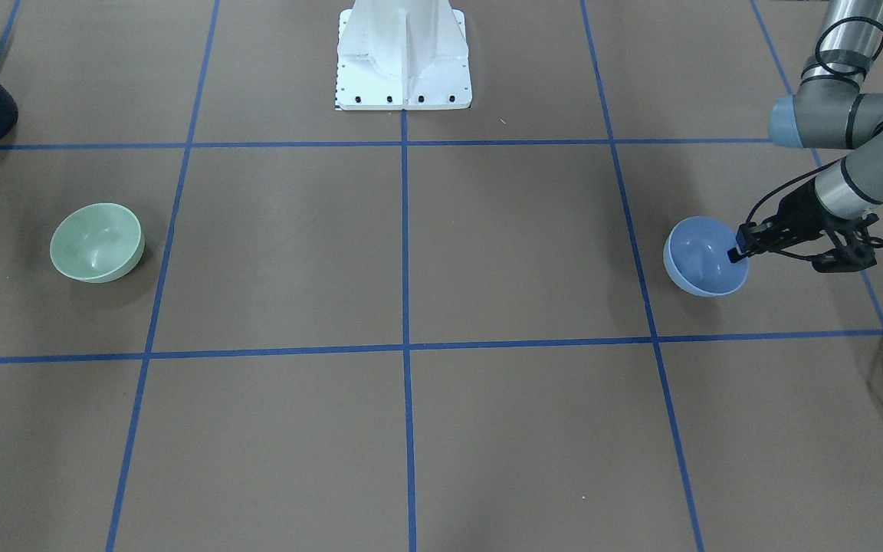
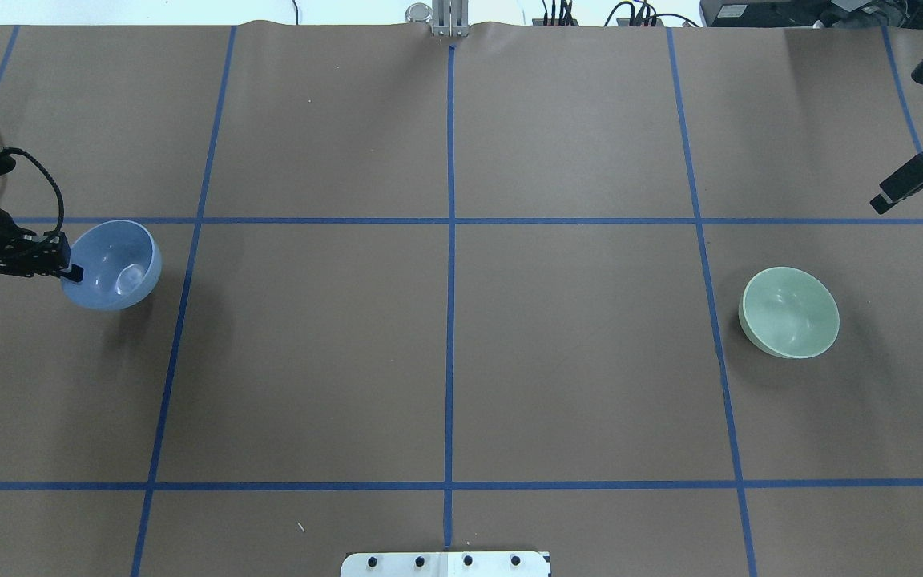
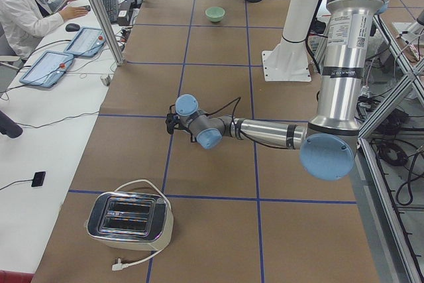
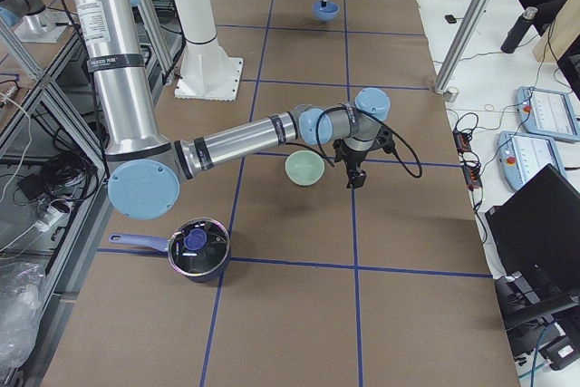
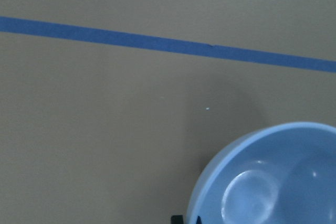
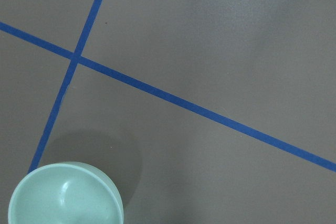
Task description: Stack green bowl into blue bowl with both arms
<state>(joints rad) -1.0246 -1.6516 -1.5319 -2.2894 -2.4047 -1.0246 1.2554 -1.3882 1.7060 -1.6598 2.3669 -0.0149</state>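
The blue bowl [image 2: 121,260] is held just above the table's left side. My left gripper [image 2: 70,270] is shut on its near-left rim, with one finger inside the bowl; it also shows in the front-facing view [image 1: 739,251] and at the bottom of the left wrist view [image 5: 184,219]. The green bowl [image 2: 790,312] stands upright on the right side, untouched. My right gripper [image 2: 878,202] hangs above the table beyond and to the right of the green bowl, apart from it. It looks open and is empty. The green bowl shows low left in the right wrist view [image 6: 63,195].
A dark pot with a lid [image 4: 198,249] sits near the robot's right end of the table. A toaster with a white cord [image 3: 129,218] sits at the left end. The white pedestal base [image 1: 403,57] stands at the robot's edge. Blue tape lines grid the brown table.
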